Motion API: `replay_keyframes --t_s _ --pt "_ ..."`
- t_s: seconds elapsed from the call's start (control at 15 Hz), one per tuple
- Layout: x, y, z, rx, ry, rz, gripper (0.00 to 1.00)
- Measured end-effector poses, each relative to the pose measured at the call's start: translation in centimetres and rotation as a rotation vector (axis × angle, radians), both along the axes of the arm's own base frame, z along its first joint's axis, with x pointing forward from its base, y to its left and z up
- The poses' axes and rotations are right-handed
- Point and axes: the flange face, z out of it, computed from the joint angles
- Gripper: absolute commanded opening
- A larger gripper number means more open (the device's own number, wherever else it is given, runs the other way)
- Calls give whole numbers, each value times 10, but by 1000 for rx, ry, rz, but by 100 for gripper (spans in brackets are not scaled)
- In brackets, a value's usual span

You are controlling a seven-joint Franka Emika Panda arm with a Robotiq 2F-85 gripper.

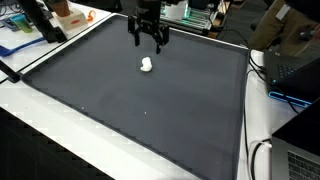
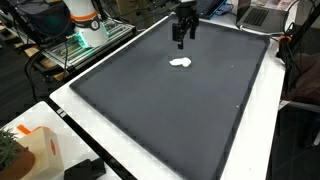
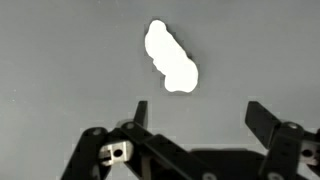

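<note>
Gripper (image 1: pixel 150 46) hovering wide open and empty, just beside a white lump (image 1: pixel 147 65).
Could go wrong by coming down off-centre (in the wrist view, lump ahead of the fingertips (image 3: pixel 140 108) rather than between them) and shoving it across the dark mat (image 1: pixel 120 110); could pinch only a thin end and drop it. Looks small, elongated, soft-edged, perhaps crumpled tissue. Lies clear of the mat's far edge in both exterior views, well apart from either corner.
</note>
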Motion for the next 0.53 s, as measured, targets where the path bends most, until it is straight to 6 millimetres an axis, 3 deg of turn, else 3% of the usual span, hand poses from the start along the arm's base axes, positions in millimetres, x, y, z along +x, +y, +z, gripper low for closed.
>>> replay_keyframes --t_s 0.53 --pt "24 -13 6 -72 135 -32 100"
